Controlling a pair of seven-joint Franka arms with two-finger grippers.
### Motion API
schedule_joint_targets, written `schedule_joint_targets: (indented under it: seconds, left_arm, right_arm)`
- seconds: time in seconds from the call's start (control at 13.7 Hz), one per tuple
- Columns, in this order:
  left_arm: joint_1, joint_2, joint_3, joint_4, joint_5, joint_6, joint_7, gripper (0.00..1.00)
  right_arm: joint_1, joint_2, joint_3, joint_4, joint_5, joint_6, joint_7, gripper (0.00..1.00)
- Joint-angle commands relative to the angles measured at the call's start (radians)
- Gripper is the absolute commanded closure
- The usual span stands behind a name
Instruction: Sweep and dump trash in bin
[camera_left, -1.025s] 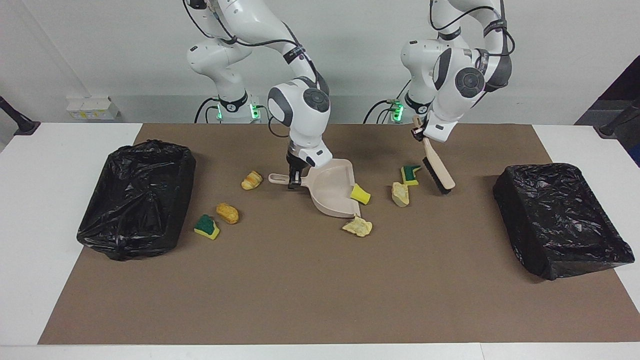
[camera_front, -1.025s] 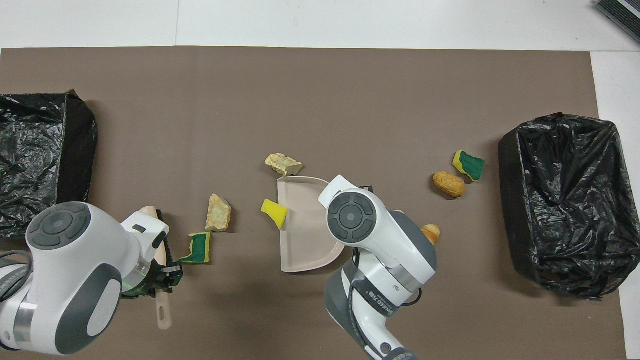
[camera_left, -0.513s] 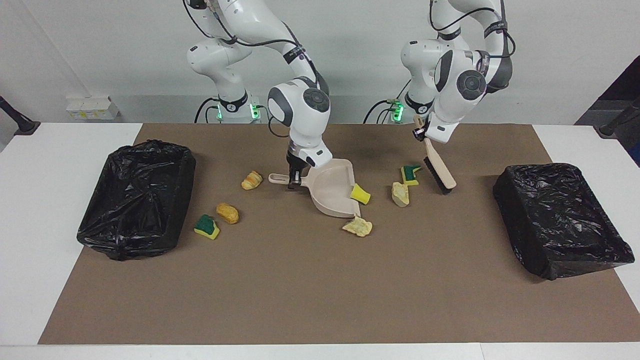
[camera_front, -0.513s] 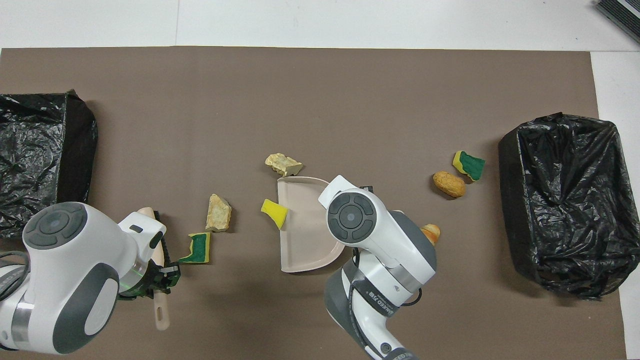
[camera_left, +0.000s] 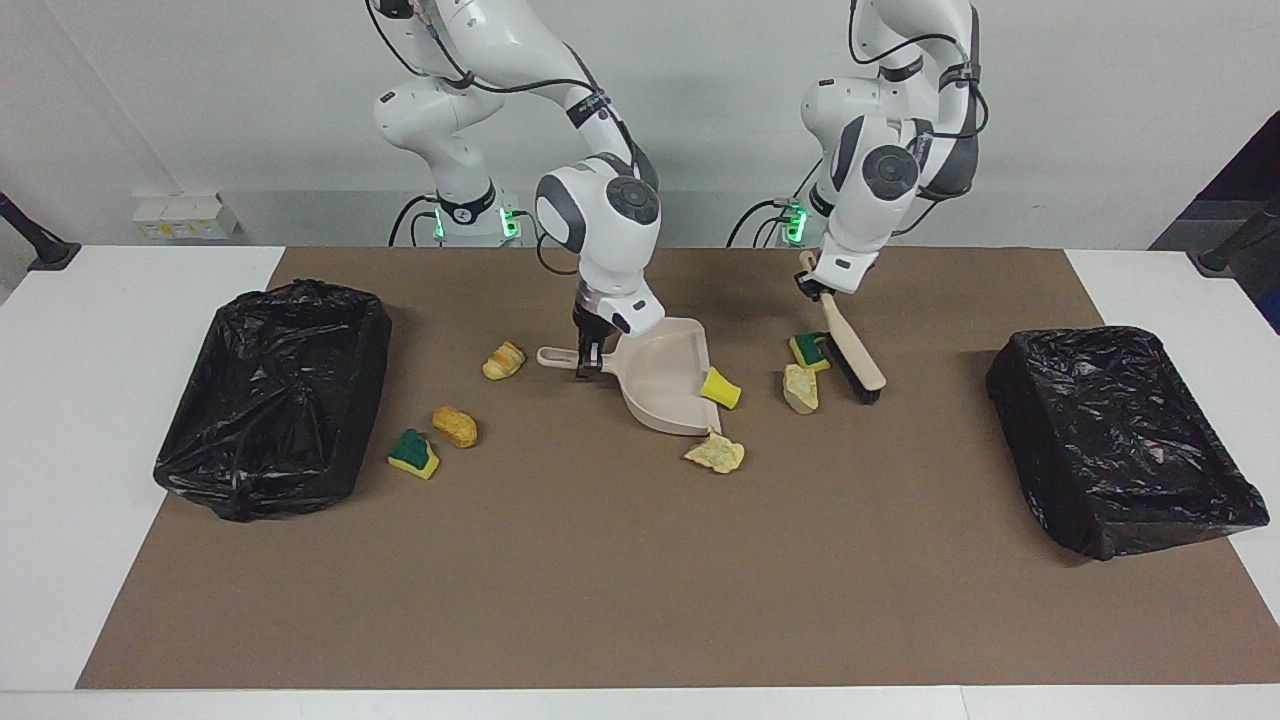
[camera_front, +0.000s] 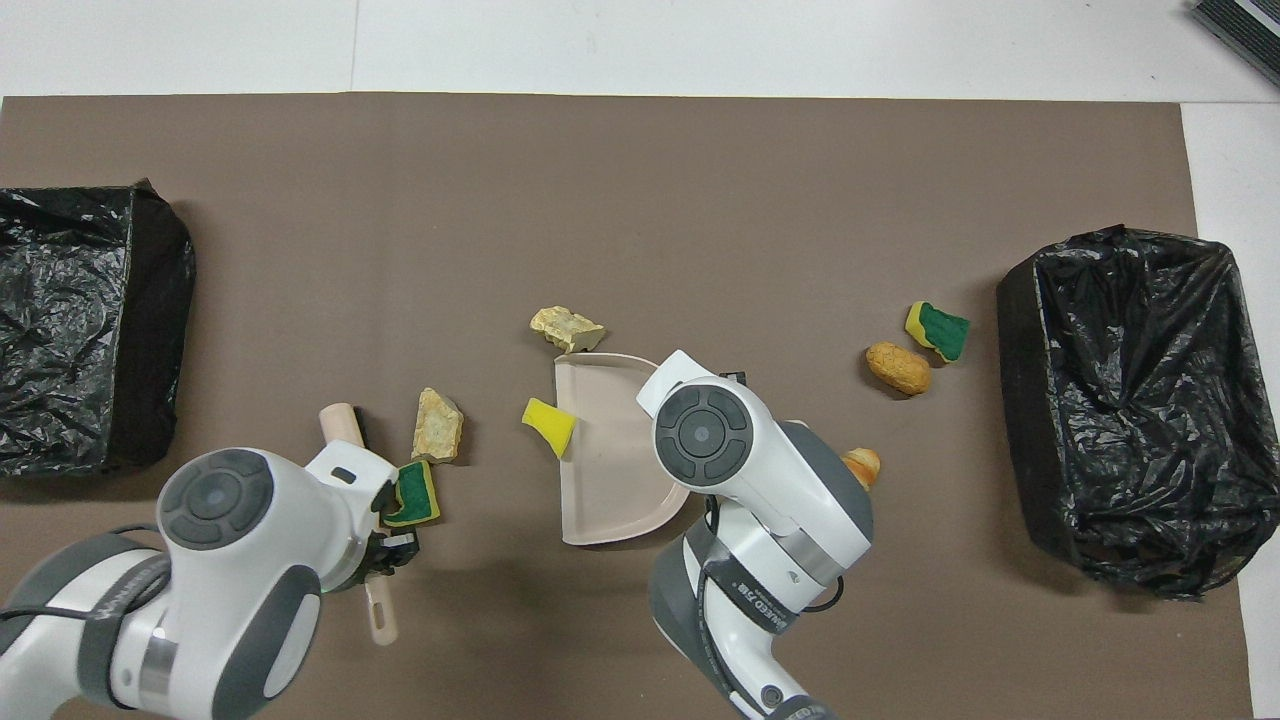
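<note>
Several scraps of trash lie on the brown mat. My right gripper (camera_left: 588, 360) is shut on the handle of the beige dustpan (camera_left: 662, 385), which rests on the mat. A yellow sponge piece (camera_left: 721, 388) sits at the pan's lip, and a tan lump (camera_left: 715, 453) lies just off its corner. My left gripper (camera_left: 812, 285) is shut on the beige brush (camera_left: 852, 345). The brush bristles are down beside a green-faced sponge (camera_left: 808, 348) and a tan lump (camera_left: 800, 388). A croissant-like lump (camera_left: 503, 360), a bread lump (camera_left: 455, 426) and another green sponge (camera_left: 413, 453) lie toward the right arm's end.
A bin lined with a black bag (camera_left: 270, 395) stands at the right arm's end of the mat. A second black-bagged bin (camera_left: 1120, 435) stands at the left arm's end. The brown mat (camera_left: 640, 580) stretches on away from the robots.
My left arm has swung the brush toward the dustpan, and the bristles now meet the green sponge, which has shifted closer to the tan lump. The right arm and dustpan have not moved.
</note>
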Motion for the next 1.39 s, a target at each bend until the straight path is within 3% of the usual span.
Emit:
schedule_joint_targets:
  seconds: [0.0, 0.15, 0.29, 0.59, 0.73, 0.95, 1.1, 1.32]
  left_arm:
    - [-0.088, 0.124, 0.01, 0.06, -0.046, 0.102, -0.016, 1.0]
    - [-0.12, 0.2, 0.007, 0.127, -0.068, 0.158, -0.005, 1.0]
    - [-0.179, 0.221, 0.007, 0.178, -0.129, 0.164, -0.002, 1.0]
    - [-0.318, 0.226, 0.007, 0.235, -0.171, 0.141, -0.019, 1.0]
    - [-0.337, 0.214, 0.007, 0.296, -0.207, 0.101, -0.054, 1.0]
    - [-0.287, 0.198, 0.019, 0.376, -0.195, -0.051, -0.047, 1.0]
    - [-0.224, 0.211, 0.019, 0.379, -0.174, -0.04, 0.019, 1.0]
    - [-0.112, 0.263, 0.019, 0.399, -0.125, 0.082, 0.226, 1.0]
  right_arm:
    - [-0.006, 0.002, 0.005, 0.001, -0.028, -0.007, 0.021, 1.0]
    - [-0.006, 0.002, 0.005, 0.001, -0.028, -0.007, 0.021, 1.0]
    - [-0.008, 0.002, 0.005, 0.001, -0.028, -0.005, 0.021, 1.0]
    - [-0.006, 0.002, 0.005, 0.001, -0.026, -0.007, 0.024, 1.0]
    - [-0.006, 0.002, 0.005, 0.001, -0.026, -0.008, 0.024, 1.0]
    - [-0.006, 0.0, 0.005, 0.001, -0.026, -0.008, 0.024, 1.0]
    - [-0.009, 0.002, 0.005, -0.001, -0.026, -0.007, 0.024, 1.0]
    - [-0.006, 0.0, 0.005, 0.001, -0.026, -0.008, 0.029, 1.0]
